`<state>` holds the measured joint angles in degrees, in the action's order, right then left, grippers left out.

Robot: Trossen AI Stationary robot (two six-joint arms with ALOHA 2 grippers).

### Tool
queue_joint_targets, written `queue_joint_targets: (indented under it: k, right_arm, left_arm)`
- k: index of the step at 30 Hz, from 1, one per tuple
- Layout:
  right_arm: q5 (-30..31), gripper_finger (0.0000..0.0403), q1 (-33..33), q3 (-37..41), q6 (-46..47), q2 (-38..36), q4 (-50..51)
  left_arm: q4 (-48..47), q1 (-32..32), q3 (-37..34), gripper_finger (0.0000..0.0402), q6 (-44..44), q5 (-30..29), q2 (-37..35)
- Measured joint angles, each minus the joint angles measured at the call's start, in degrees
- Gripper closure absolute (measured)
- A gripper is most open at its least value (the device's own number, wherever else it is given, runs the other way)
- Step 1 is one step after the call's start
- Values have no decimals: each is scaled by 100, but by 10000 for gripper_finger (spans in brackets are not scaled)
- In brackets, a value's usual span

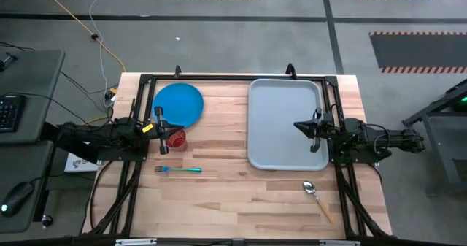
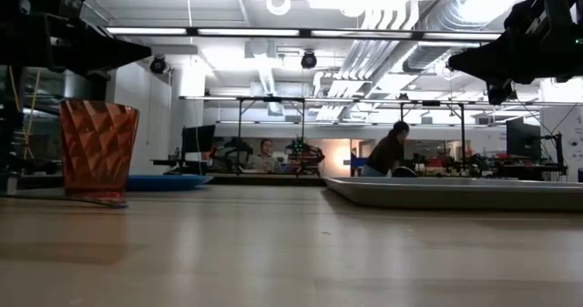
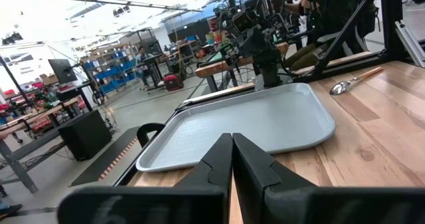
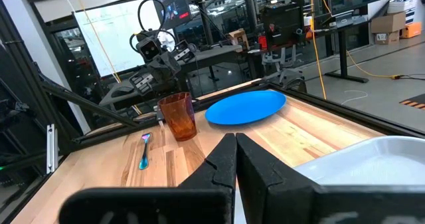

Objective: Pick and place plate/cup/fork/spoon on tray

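None of the four items has reached the tray [image 1: 284, 158], whose grey surface lies bare on the right half of the counter [image 1: 233, 202], so by my reading the whole job is still ahead. On the left half, the plate [image 1: 178, 104] lies flat near the far edge, the cup [image 1: 176, 139] stands upright just beside its near rim, and the fork [image 1: 179, 170] lies nearer the front. The spoon [image 1: 318, 199] lies apart from the others, on the wood just off the tray's near right corner. The left end effector [image 1: 160, 131] hangs just beside the cup with its fingers pressed together and nothing between them; the right end effector [image 1: 314, 130] sits over the tray's right side, likewise closed and empty. Nothing blocks the way from any item to the tray. Beyond the counter, people sit at benches in the room behind, well clear of the arms.
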<state>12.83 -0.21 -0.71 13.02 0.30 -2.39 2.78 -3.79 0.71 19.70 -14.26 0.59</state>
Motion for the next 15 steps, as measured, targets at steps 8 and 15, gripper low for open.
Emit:
queue_joint_targets:
  k: [8,15]
  right_arm:
    - [1,402,0,2,0,1,0]
    - [8,402,-2,2,972,-1,-601]
  left_arm:
    - [1,2,1,398,0,0,-1]
    - [1,2,2,398,0,0,-1]
